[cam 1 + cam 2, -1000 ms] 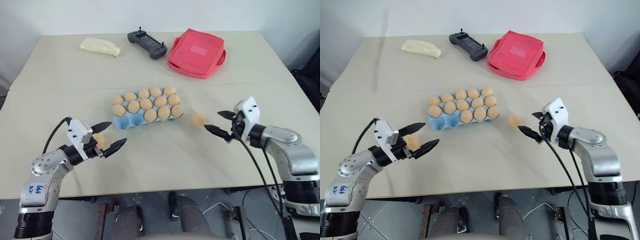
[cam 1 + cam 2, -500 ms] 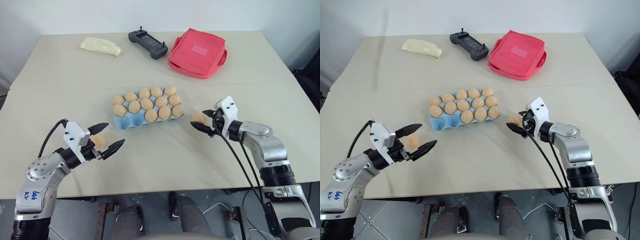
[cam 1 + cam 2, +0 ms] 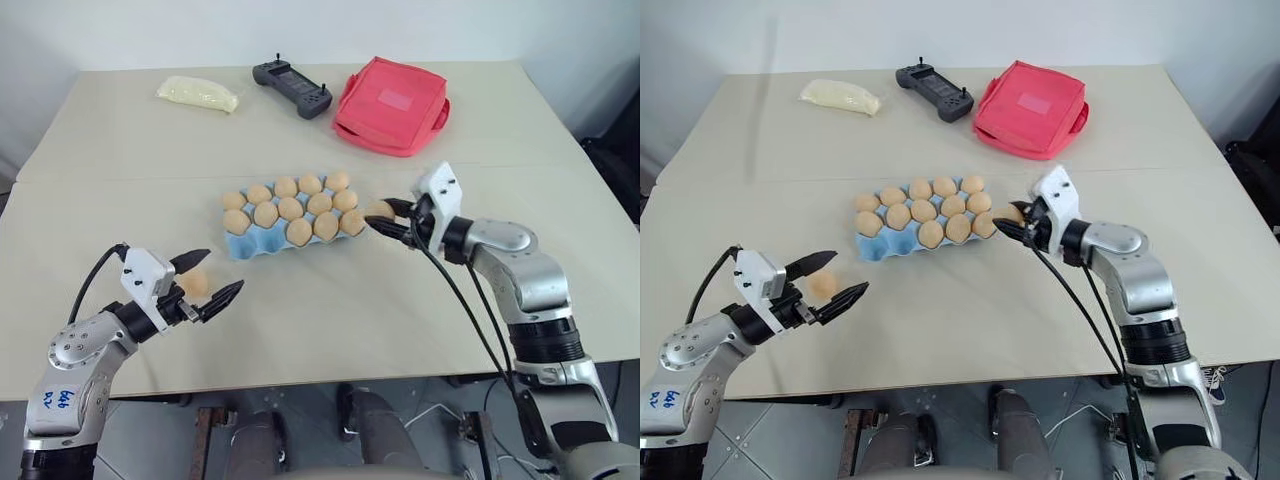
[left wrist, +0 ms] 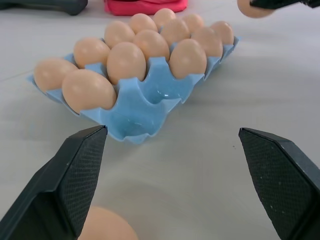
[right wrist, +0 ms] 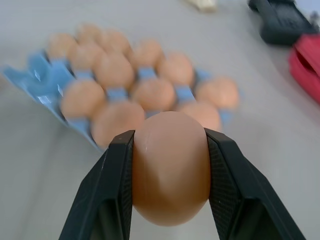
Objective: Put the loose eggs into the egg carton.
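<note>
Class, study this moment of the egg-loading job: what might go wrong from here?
The right gripper pinches an egg off the table beside the egg carton; it may slip or crack. The empty cups sit at the carton's far end, so carrying it across risks bumping seated eggs. The open left gripper could nudge the egg on the table rolling.

silver-grey arms, black cables, white wrist housings, black textured fingers, blue scrawl on left arm.
</note>
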You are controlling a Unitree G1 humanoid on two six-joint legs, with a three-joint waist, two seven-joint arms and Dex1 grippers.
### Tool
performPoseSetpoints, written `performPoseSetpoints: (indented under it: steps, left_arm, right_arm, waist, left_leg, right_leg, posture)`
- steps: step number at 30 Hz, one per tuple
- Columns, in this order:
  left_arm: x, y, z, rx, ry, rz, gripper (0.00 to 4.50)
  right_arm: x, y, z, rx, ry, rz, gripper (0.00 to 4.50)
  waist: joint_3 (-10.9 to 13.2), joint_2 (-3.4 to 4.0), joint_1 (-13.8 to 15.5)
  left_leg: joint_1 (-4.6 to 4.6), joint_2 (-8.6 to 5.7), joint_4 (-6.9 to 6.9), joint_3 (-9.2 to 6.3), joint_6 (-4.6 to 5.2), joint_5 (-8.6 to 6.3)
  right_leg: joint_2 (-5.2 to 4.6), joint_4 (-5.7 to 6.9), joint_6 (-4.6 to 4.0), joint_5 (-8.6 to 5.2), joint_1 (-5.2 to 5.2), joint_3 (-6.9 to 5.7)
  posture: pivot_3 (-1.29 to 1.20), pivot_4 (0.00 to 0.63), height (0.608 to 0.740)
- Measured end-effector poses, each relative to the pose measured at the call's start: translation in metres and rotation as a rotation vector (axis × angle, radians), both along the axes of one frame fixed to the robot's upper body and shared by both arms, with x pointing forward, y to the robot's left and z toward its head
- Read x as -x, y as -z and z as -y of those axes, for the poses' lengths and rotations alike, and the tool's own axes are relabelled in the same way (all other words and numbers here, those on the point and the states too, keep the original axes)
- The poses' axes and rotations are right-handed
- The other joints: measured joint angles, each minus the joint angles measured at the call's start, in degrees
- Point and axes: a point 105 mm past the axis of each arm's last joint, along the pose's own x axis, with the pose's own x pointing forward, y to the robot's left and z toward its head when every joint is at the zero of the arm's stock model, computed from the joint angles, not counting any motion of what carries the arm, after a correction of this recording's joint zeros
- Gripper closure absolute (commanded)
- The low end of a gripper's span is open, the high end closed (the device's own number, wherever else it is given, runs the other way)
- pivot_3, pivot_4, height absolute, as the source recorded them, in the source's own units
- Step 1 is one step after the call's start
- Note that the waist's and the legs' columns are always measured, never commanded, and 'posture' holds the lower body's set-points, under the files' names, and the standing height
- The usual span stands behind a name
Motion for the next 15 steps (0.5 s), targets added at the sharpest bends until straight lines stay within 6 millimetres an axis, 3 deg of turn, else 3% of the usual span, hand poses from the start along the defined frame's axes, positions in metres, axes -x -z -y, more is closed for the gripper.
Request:
performPoseSetpoints:
  steps: [7, 11, 15]
  left_arm:
    - [-0.002, -0.004, -0.015, 0.010, -0.106, 0.028, 0.00]
    - [-0.001, -0.005, -0.026, 0.001, -0.168, 0.036, 0.00]
    - [0.000, -0.005, -0.030, -0.003, -0.192, 0.037, 0.00]
  right_arm:
    - [0.013, -0.003, -0.071, -0.052, -0.170, 0.002, 2.92]
    - [0.015, -0.004, -0.100, -0.072, -0.223, 0.012, 2.92]
    - [0.013, 0.004, -0.117, -0.061, -0.231, 0.006, 2.92]
  waist:
    - [0.0, 0.00, -0.6]
    - [0.0, -0.01, -0.6]
    - [0.0, -0.02, -0.6]
  left_leg:
    - [-0.04, -0.01, 0.00, -0.01, -0.06, 0.02]
    - [-0.03, -0.02, 0.00, -0.02, -0.06, 0.02]
    - [-0.04, -0.01, 0.00, -0.03, -0.07, 0.02]
  right_leg:
    - [-0.05, 0.08, -0.01, -0.01, -0.04, -0.07]
    - [-0.05, 0.08, -0.01, -0.01, -0.03, -0.08]
    - [-0.06, 0.08, -0.02, -0.01, -0.03, -0.10]
  posture:
    - [0.00, 0.150, 0.740]
    - [0.00, 0.150, 0.740]
    - [0.00, 0.150, 0.740]
